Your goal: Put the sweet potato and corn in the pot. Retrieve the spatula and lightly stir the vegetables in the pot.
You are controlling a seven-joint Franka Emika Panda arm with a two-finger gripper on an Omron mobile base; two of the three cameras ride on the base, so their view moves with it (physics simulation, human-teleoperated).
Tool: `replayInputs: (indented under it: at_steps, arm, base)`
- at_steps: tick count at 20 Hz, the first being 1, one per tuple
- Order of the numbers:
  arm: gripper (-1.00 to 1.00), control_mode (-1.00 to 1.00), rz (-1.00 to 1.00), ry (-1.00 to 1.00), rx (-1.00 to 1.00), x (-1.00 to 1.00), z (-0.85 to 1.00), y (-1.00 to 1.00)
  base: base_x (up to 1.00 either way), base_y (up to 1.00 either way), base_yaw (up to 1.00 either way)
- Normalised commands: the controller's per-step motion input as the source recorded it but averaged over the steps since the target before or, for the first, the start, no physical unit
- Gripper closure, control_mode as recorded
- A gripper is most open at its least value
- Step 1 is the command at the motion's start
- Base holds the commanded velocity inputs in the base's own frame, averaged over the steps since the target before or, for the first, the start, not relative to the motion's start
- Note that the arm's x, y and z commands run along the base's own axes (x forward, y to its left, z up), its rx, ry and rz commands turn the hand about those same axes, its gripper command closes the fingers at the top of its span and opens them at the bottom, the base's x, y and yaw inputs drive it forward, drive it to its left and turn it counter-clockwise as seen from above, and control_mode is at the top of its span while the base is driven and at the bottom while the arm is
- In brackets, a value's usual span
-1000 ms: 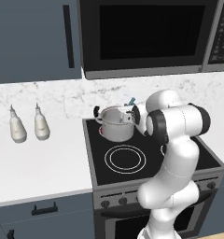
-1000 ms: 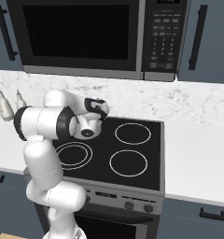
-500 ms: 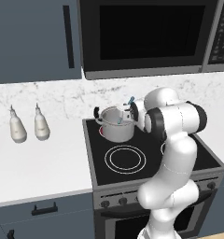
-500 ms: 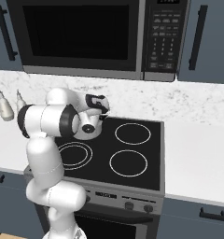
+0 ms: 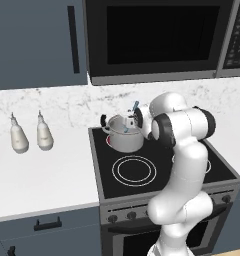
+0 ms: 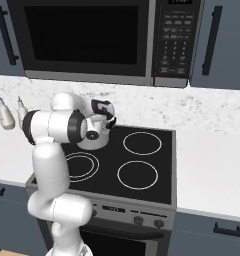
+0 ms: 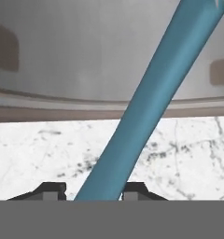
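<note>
Over pot (image 5: 125, 138): fingers (image 7: 51, 189) grip spatula (image 7: 151, 100); contents apparently hidden.

Steel pot (image 5: 124, 140) on rear-left burner, light-blue spatula (image 7: 151, 102) slanting up from its rim

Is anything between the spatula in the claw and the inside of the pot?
Nothing visible. The claw is shut on the spatula, right over the pot at its open rim, with no lid on it.

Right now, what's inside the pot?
The blue spatula reaches down into the pot, its handle shut between the fingers of the gripper. The pot's wall and the arm cover the bottom, so whether the vegetables are in there cannot be seen.
</note>
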Motion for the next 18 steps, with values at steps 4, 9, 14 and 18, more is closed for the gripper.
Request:
replayInputs:
  at_steps: [4,9,14,18]
  arm:
    - [1.0,-1.0,0.0,-0.18,0.12,0.09,-1.0,0.9]
    - [1.0,-1.0,0.02,-0.43,0.11,0.06,-0.73,0.94]
    - [1.0,-1.0,0.09,-0.43,0.08,0.44,-0.61,1.0]
    - [1.0,-1.0,-0.03,0.0,0.04,0.03,-0.54,0.31]
  base:
    - [0.0,0.0,0.0]
    - [0.0,0.0,0.0]
    - [0.0,0.0,0.0]
    - [0.0,0.0,0.0]
